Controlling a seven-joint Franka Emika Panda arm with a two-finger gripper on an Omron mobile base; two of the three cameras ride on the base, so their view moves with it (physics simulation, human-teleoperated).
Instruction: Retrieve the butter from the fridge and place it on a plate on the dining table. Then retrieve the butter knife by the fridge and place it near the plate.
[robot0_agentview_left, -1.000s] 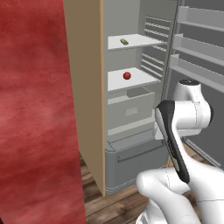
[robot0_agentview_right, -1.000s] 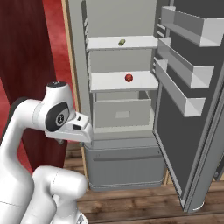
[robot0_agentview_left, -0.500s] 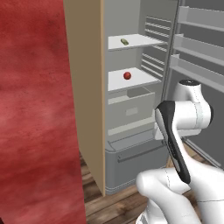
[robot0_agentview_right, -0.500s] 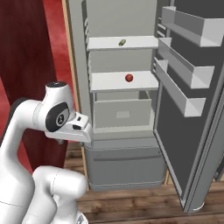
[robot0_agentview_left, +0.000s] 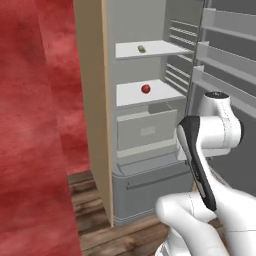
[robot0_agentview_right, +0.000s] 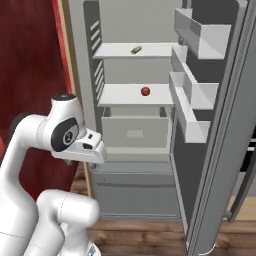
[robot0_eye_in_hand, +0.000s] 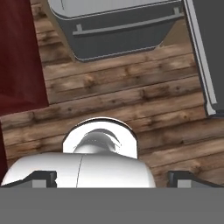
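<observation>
- Butter (robot0_agentview_left: 142, 48) sits on the top shelf (robot0_agentview_right: 125, 51) of the open fridge (robot0_agentview_right: 135, 165), so it is easy to reach.
- Arm (robot0_agentview_left: 210, 135) is folded low, pointing at the floor (robot0_eye_in_hand: 131, 96).
- Cannot tell how the jaws stand.

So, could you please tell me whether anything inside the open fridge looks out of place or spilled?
Nothing stands out. The tall grey fridge stands open; the small pale yellow-green butter stick lies flat on the top shelf, and the small red ball sits on the shelf below. No spills or damage are visible.

We're looking down at the wood plank floor (robot0_eye_in_hand: 131, 94), with the fridge (robot0_eye_in_hand: 118, 26) bottom drawer at the far edge.
</observation>
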